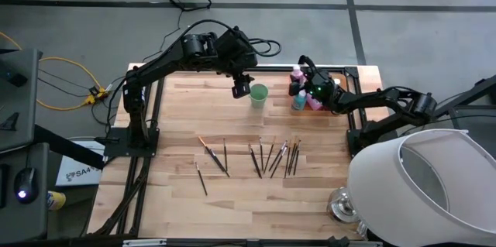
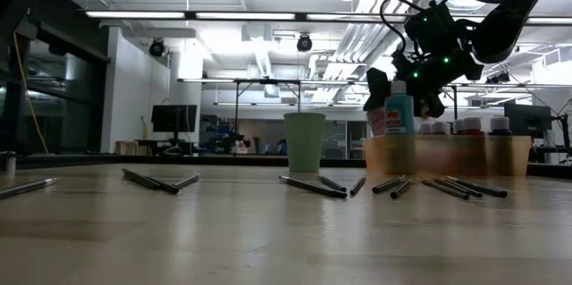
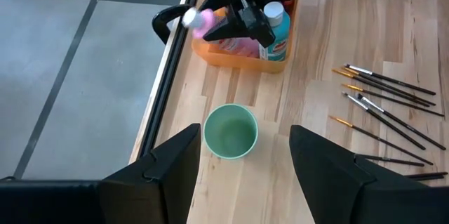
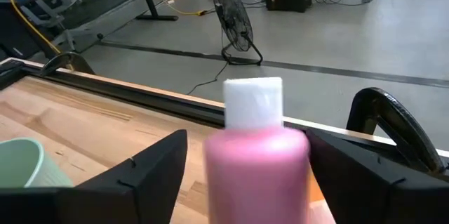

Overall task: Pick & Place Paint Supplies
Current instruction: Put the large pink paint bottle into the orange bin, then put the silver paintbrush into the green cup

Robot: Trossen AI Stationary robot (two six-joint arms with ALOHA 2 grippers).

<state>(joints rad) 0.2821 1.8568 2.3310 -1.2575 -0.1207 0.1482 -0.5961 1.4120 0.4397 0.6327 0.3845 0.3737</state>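
An orange tray (image 3: 235, 59) at the table's far right corner holds a teal bottle (image 3: 277, 31), pink bottles and small pale-capped paint bottles (image 2: 469, 126). My right gripper (image 4: 245, 147) is open, one finger on each side of a pink bottle (image 4: 256, 154) with a white cap. In the left wrist view this bottle (image 3: 210, 24) leans with its cap toward the table's far rail. Several thin brushes (image 1: 271, 158) lie flat on the table's middle. My left gripper (image 3: 245, 133) hangs open high above the green cup (image 3: 230, 131). My right gripper comes at the pink bottle nearly level, its fingers beside the bottle's shoulder (image 4: 295, 147). A gap shows between one finger (image 4: 151, 168) and the bottle. Whether the other finger touches it I cannot tell. The bottle's lower end is hidden.
The green cup (image 1: 258, 94) stands upright just left of the tray. A white lampshade-like object (image 1: 418, 185) and a metal piece (image 1: 341, 204) crowd the near right corner. A black rail (image 3: 165, 97) runs along the far edge. Bare wood lies near the front.
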